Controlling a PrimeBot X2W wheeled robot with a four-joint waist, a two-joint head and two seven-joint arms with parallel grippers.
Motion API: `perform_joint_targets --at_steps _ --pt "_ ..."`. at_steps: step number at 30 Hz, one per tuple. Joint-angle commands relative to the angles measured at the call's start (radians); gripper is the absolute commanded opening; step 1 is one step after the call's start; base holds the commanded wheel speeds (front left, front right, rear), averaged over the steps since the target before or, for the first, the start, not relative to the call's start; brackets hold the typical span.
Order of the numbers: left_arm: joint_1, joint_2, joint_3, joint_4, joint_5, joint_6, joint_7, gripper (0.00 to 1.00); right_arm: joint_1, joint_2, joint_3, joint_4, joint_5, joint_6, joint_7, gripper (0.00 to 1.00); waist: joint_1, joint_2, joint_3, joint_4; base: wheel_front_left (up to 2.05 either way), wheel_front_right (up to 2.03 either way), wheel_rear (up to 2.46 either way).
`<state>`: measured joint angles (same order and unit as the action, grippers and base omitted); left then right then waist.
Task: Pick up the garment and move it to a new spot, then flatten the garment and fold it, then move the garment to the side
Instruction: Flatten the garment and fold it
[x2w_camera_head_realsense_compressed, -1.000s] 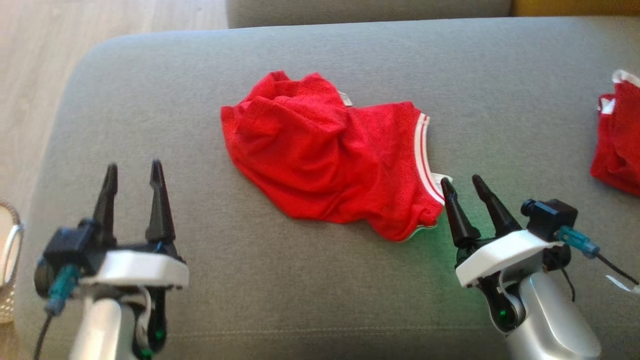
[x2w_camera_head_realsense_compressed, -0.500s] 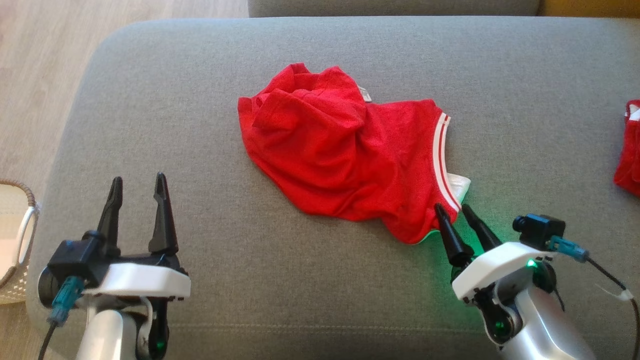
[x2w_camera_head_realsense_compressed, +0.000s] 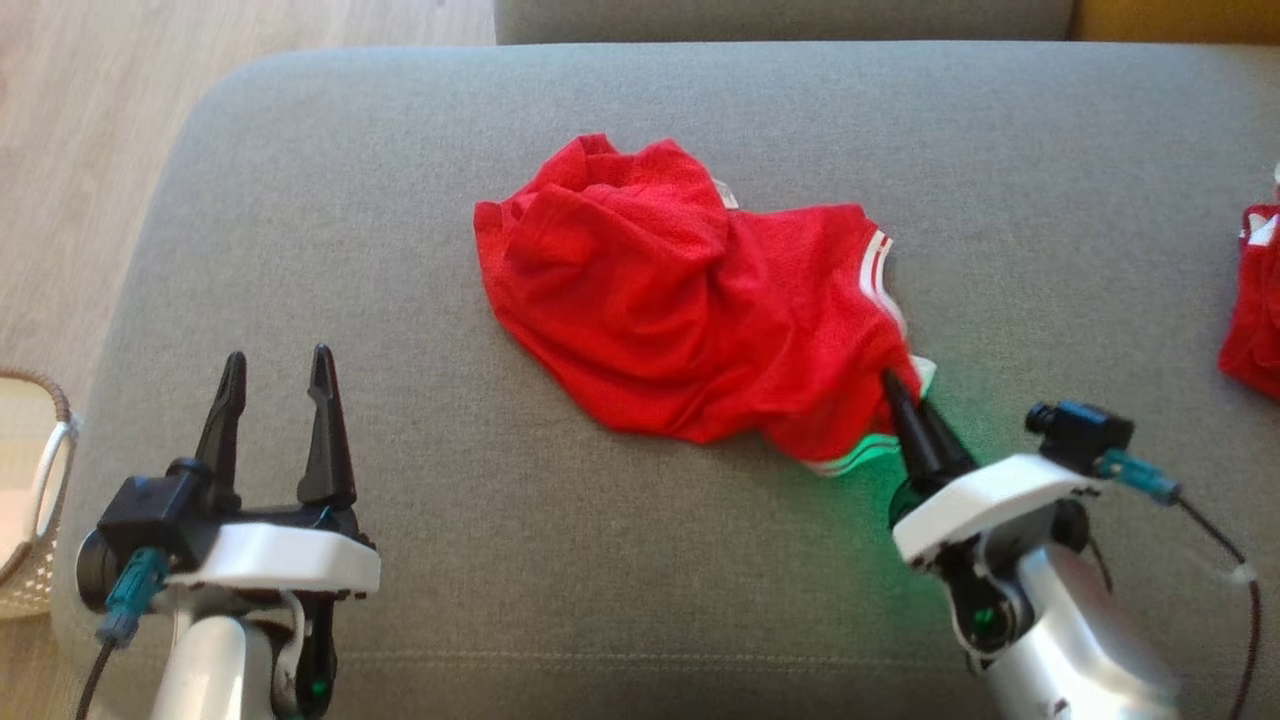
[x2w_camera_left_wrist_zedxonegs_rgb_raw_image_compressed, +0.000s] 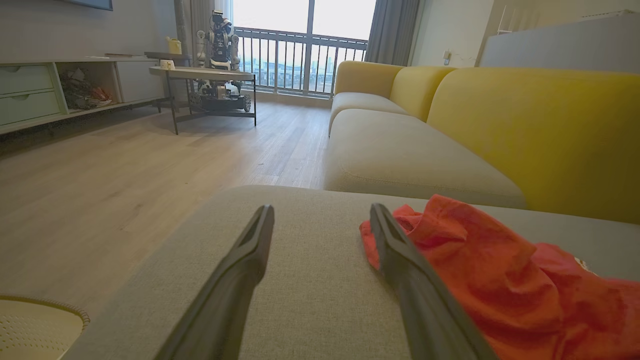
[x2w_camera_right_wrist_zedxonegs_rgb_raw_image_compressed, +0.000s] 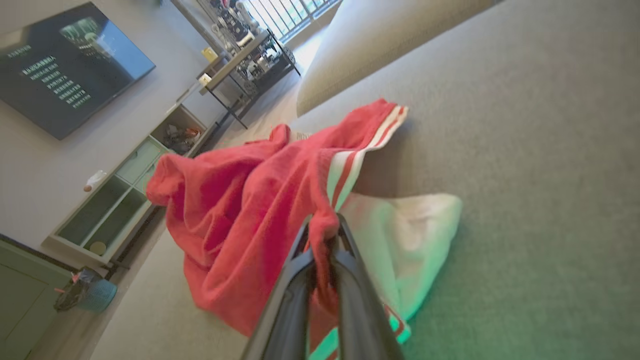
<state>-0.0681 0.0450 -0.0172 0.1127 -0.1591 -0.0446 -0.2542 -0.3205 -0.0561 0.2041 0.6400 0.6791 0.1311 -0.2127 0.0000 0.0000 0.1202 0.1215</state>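
Now: one garment (x2w_camera_head_realsense_compressed: 680, 310) pinched by right gripper (x2w_camera_head_realsense_compressed: 895, 388); left gripper (x2w_camera_head_realsense_compressed: 278, 356) spread; second garment (x2w_camera_head_realsense_compressed: 1252, 300) apart.

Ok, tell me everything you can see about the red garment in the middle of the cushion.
The red garment lies crumpled in a loose heap in the middle of the grey cushion, not flattened. It looks like thin, mesh-like sports fabric, with white-and-red striped trim along its right edge and a pale piece showing beneath, tinted green by light. The right gripper is shut on a pinch of red cloth at its near right corner, by the trim.
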Motion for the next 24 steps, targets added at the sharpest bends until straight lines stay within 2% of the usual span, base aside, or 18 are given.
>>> perform_joint_targets --at_steps 1,7,11,15,20,24 --pt "-0.034 0.006 0.038 -0.029 0.005 0.001 -0.008 1.0 -0.048 0.006 -0.006 -0.046 0.009 0.0 -0.024 0.0 0.0 0.0 -0.01 -0.006 0.0 0.0 0.0" --pt "-0.016 0.005 0.031 -0.03 -0.006 0.004 -0.008 1.0 -0.137 0.005 -0.217 -0.106 -0.015 0.0 -0.034 0.0 0.0 0.0 -0.042 -0.03 0.0 0.0 0.0" --pt "-0.006 0.005 0.024 -0.028 -0.01 0.003 -0.008 1.0 -0.254 -0.022 -0.395 -0.145 -0.047 0.0 0.056 0.0 0.0 0.0 -0.061 -0.042 0.0 0.0 0.0" --pt "-0.002 0.005 0.01 -0.025 -0.021 0.007 -0.008 1.0 -0.394 -0.063 -0.505 -0.18 -0.123 0.0 0.162 0.0 0.0 0.0 -0.076 -0.041 0.0 0.0 0.0" --pt "0.006 0.005 -0.001 -0.022 -0.034 0.015 -0.008 1.0 -0.536 -0.058 -0.526 -0.236 -0.209 0.0 0.244 0.0 0.0 0.0 -0.09 -0.034 0.0 0.0 0.0" --pt "0.016 0.005 -0.02 -0.023 -0.051 0.027 -0.008 1.0 -0.629 -0.02 -0.468 -0.291 -0.254 0.0 0.313 0.0 0.0 0.0 -0.097 -0.017 0.0 0.0 0.0"
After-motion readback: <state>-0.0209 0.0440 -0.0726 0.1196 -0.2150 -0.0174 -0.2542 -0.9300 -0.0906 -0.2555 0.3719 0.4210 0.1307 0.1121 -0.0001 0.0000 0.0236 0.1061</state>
